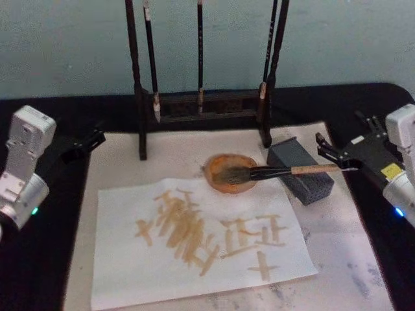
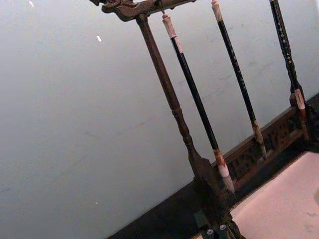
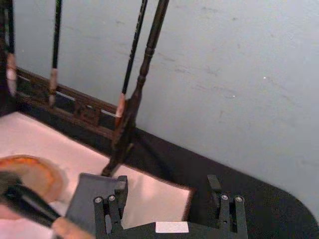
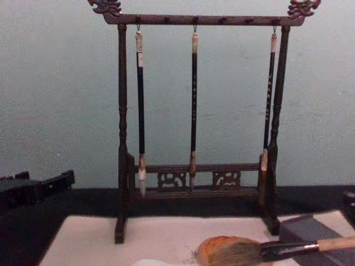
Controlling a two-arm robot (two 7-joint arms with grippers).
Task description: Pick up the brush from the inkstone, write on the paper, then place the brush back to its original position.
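The brush (image 1: 280, 172) lies flat with its bushy head in the orange inkstone (image 1: 214, 180) and its ferrule and tan handle propped across the grey block (image 1: 306, 189) to the right. The handle points at the right gripper (image 1: 328, 151), which hangs over the black table just past the mat's (image 1: 353, 249) right edge. Its jaws are spread wide and hold nothing. In the right wrist view the gripper (image 3: 167, 180) has bare mat and table in its gap, while the brush (image 3: 31, 203) sits outside the jaws, beside one finger (image 3: 110, 206) and in front of the block (image 3: 88, 195) and inkstone (image 3: 46, 172). From the head view, the handle's end comes very close to the lower finger, and I cannot tell whether they touch. The left gripper (image 1: 83, 143) is parked well away at the mat's left side, and its jaws are spread. The paper (image 1: 130, 262), marked with orange-brown strokes, lies in front of the inkstone. In the chest view the brush (image 4: 277, 250) is cut off at the right edge, the inkstone (image 4: 213, 244) and block (image 4: 310, 230) are cropped at the bottom, and the left gripper (image 4: 49, 184) is a dark shape. The rack (image 4: 194, 19) stands behind with three slim brushes (image 4: 193, 100).
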